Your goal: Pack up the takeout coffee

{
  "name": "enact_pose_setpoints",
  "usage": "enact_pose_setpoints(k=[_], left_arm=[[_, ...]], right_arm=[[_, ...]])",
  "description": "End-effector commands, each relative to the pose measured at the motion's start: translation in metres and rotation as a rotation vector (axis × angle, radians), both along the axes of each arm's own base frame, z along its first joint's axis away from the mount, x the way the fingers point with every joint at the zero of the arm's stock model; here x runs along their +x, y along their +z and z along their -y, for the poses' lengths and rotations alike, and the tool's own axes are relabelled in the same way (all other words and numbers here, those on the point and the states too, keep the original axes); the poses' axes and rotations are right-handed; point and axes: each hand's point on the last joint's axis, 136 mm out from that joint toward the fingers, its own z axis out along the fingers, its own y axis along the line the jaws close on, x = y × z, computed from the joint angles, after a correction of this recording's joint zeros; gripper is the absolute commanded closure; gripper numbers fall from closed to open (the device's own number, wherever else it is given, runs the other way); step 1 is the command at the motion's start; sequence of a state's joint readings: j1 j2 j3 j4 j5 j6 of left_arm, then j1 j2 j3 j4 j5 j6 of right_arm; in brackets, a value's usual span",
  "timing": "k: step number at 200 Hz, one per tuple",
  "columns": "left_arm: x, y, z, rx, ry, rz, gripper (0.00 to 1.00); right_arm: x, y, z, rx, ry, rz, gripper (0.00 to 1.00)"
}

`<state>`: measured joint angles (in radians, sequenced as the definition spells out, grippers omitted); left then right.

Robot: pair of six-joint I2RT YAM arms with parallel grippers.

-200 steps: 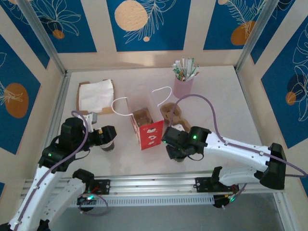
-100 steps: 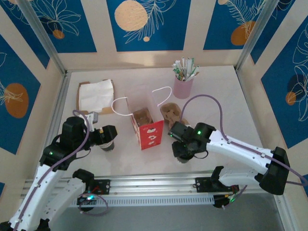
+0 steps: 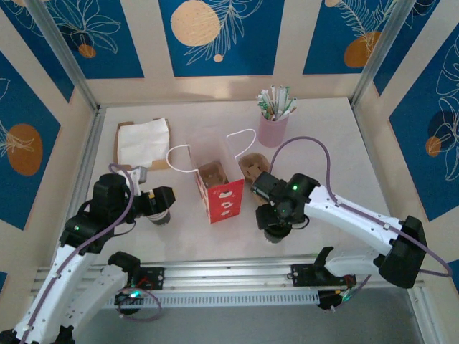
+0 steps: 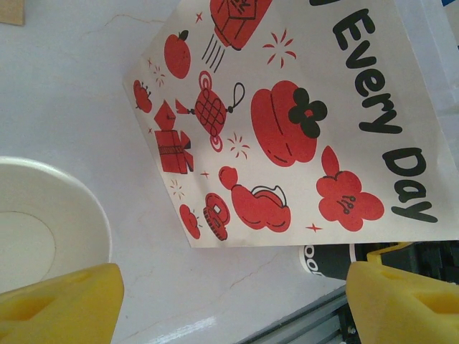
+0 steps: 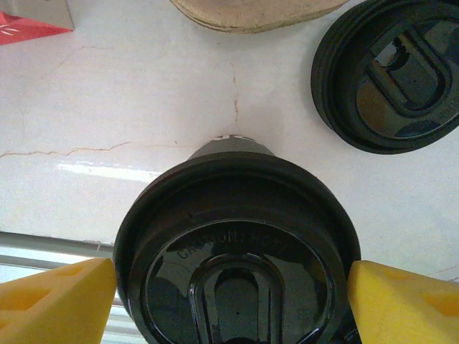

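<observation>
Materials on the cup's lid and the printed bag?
Cup lid: looks like glossy black moulded plastic, given the sharp highlights and embossed lettering. Bag: likely matte paper, with red and black print and crisp folded edges.

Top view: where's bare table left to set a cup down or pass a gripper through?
Free: the back strip between the napkins and the pink cup, and the front strip before the bag. Crowded: right of the bag, where cardboard tray, loose lid, coffee and right gripper bunch.

A robot lab cell: white table (image 3: 337,150) edged by aluminium rail (image 3: 229,271) (blue patterned panels (image 3: 237,36) for walls).
</observation>
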<state>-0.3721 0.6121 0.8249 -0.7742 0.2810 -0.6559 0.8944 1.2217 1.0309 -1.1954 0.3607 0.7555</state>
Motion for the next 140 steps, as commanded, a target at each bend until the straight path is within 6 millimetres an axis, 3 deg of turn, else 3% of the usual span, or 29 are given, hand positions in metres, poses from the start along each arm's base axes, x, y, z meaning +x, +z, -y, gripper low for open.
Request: enact_pose_setpoints(k=[1, 140], left_arm=[[0.002, 0.0, 0.001, -0.019, 0.004, -0.002, 0.19], [0.004, 0.0, 0.002, -0.025, 0.002, -0.001, 0.19]], right_arm=[[-0.005, 0.004, 0.001, 0.004, 0.013, -0.04, 0.16], [-0.011, -0.011, 0.002, -0.006, 0.012, -0.108, 0.19]])
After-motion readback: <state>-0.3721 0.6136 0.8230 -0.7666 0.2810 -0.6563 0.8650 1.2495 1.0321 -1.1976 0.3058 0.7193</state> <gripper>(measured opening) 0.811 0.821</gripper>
